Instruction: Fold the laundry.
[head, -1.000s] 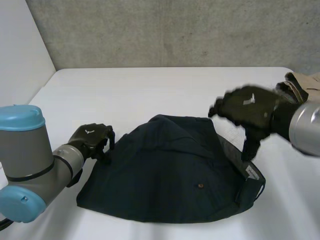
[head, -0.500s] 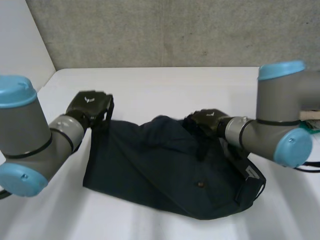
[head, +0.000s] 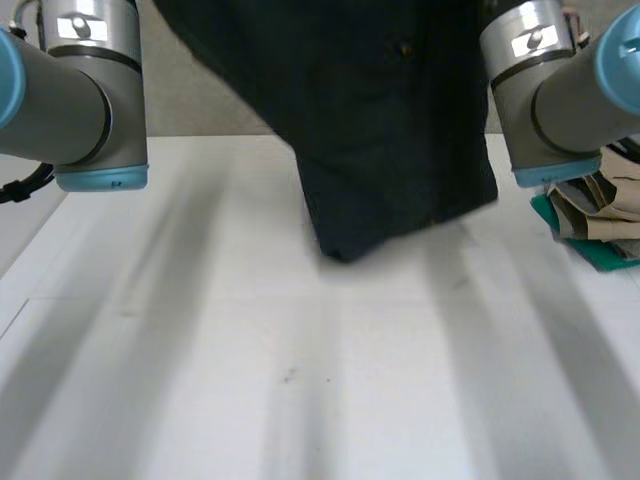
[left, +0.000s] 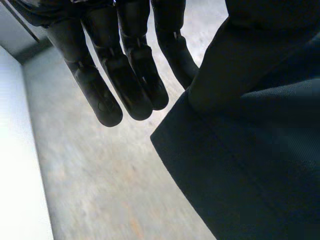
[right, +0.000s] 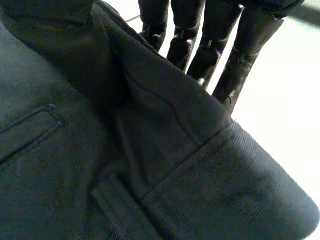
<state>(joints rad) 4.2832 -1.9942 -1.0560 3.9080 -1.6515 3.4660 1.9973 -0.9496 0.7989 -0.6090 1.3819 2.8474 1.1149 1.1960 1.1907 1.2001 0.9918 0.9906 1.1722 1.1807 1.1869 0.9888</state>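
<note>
Left hand (left: 125, 75): fingers straight. The one nearest the dark navy garment (left: 260, 150) pinches the cloth edge on the thumb side, and the other fingers stand free beside it.

Right hand (right: 210, 45): fingers straight behind a folded-over edge of the garment, with the cloth clamped in front of them.

The garment (head: 390, 120) hangs below and between both hands, and its lowest fold is clear of the white table (head: 300, 380). A pile of beige and teal clothes (head: 590, 215) lies on the table beside the right arm (head: 545, 90).
</note>
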